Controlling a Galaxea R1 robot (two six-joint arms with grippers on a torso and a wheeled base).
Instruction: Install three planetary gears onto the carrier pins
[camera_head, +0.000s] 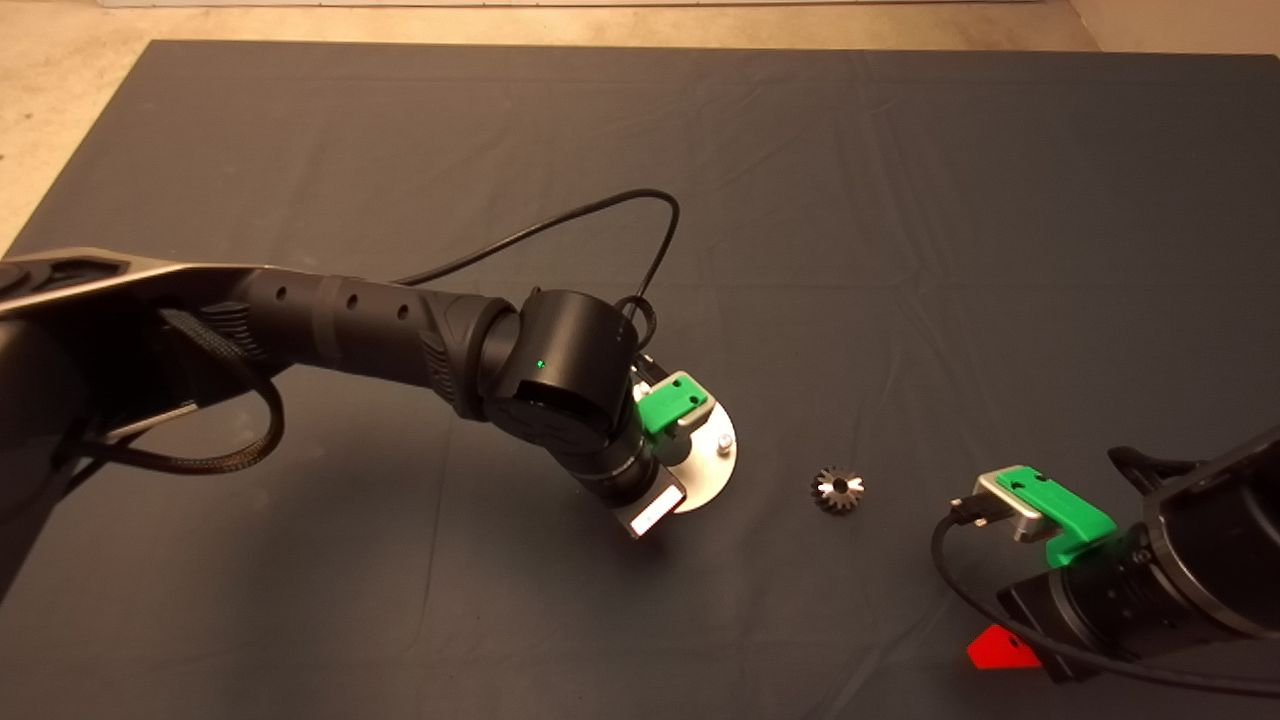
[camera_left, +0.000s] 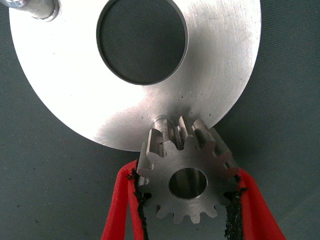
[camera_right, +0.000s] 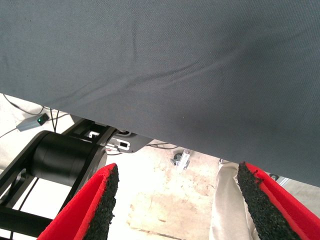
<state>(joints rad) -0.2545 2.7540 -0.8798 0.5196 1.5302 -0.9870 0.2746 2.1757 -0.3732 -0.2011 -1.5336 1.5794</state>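
Observation:
My left gripper (camera_left: 187, 200) is shut on a small silvery planetary gear (camera_left: 186, 170), its red fingers (camera_left: 120, 200) pressing on both sides. The gear hangs at the rim of the shiny round plate (camera_left: 75, 90), just beside one carrier pin (camera_left: 162, 121) whose top shows past the teeth. A second pin (camera_left: 35, 7) stands bare across the plate's centre hole (camera_left: 142, 40). In the head view the left wrist (camera_head: 570, 380) covers most of the plate (camera_head: 712, 470); one bare pin (camera_head: 722, 440) shows. Another gear (camera_head: 838, 490) lies on the mat to its right. The third gear is out of view.
My right gripper (camera_head: 1003, 650) waits open and empty at the mat's lower right; its wrist view shows its fingers (camera_right: 95, 200) past the mat's edge (camera_right: 150, 135), above the floor and a black robot base (camera_right: 60, 155). A black cable (camera_head: 600, 215) loops above the left wrist.

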